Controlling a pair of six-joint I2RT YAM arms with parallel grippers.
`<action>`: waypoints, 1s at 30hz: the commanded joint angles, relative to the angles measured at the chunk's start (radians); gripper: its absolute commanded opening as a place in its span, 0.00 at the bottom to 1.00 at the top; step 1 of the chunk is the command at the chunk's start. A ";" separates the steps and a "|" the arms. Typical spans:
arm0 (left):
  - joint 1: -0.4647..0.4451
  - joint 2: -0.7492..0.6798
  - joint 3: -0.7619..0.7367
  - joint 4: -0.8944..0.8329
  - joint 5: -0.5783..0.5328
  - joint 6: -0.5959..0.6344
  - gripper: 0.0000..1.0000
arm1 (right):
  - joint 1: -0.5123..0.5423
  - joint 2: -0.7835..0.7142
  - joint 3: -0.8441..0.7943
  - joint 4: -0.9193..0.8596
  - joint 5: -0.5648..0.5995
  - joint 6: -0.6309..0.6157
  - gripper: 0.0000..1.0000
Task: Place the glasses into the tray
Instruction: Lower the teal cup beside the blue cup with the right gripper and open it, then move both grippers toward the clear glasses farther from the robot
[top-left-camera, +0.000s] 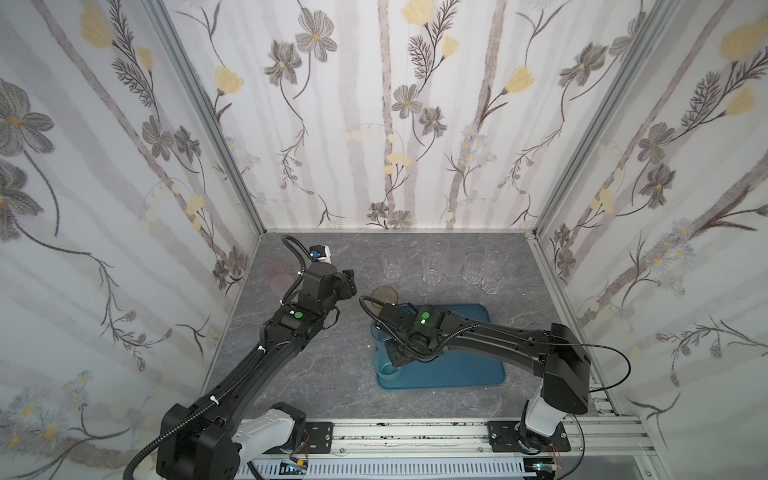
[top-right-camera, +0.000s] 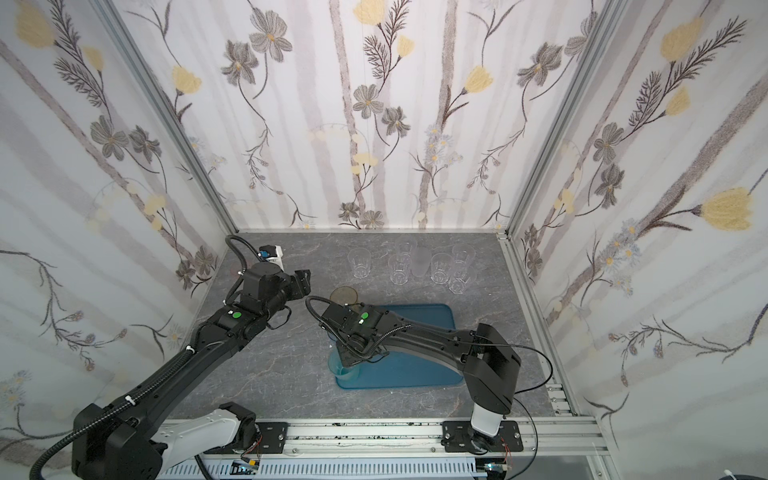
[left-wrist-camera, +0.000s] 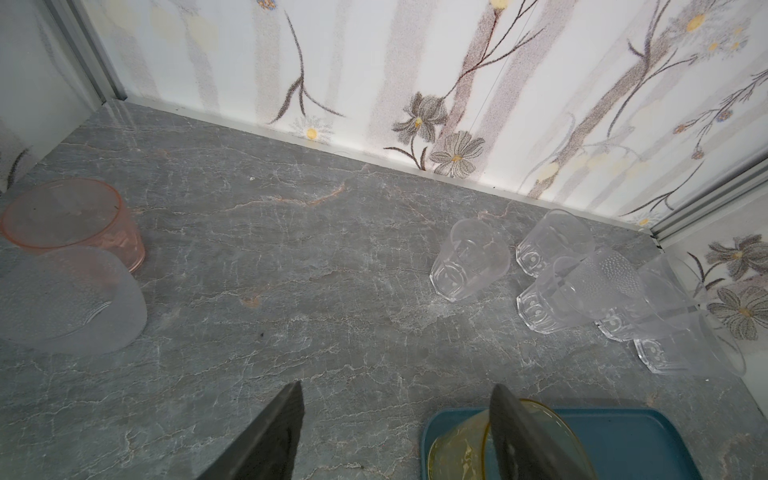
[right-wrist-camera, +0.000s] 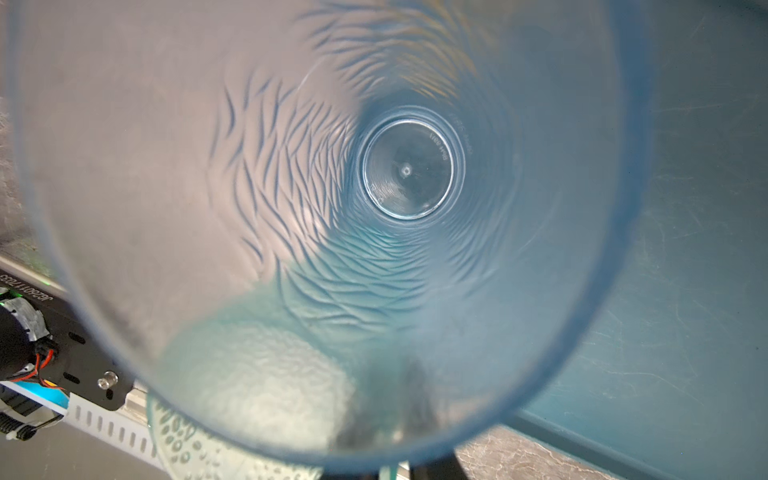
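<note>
Right wrist view: looks straight down into the light blue see-through plastic tumbler (right-wrist-camera: 407, 174) with rippled walls; the flat teal-blue plastic tray (right-wrist-camera: 685, 249) shows beneath and beside it.
Tumbler position: upright at the middle of the tray's left edge.
Right gripper (right-wrist-camera: 390, 451): only dark blurs show at the tumbler's rim, and the arm hides it from above. Whether it is pinching the wall cannot be told.
Left gripper (left-wrist-camera: 397, 386): fingers spread and empty, over the grey marble-look table (top-left-camera: 332, 374) left of the tray.
Amber-yellow tumbler (left-wrist-camera: 457, 449): upright in the tray's far-left corner.
Glasses off the tray: clear faceted tumblers (top-left-camera: 432, 268) with a frosted whitish tumbler (top-left-camera: 454, 262) at the far side; a pink tumbler (left-wrist-camera: 75, 220) and a second frosted tumbler (left-wrist-camera: 70, 299) at far left.
Handling (judged): light, stiff and thin-walled, with smooth, tapered sides that are probably slippery; easily toppled.
Hold (judged): pinch the rim wall, one finger inside and one outside. A squeeze across the taper risks the tumbler slipping out.
</note>
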 joint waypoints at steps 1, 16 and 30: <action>0.002 -0.002 -0.001 0.038 0.000 -0.005 0.73 | -0.001 -0.012 -0.005 0.032 -0.004 0.013 0.16; 0.000 -0.001 0.014 0.040 -0.088 -0.020 0.71 | -0.154 -0.222 -0.056 0.021 0.066 -0.070 0.35; -0.320 0.161 0.148 0.091 -0.238 0.094 0.72 | -0.494 -0.330 -0.276 0.340 -0.018 -0.093 0.39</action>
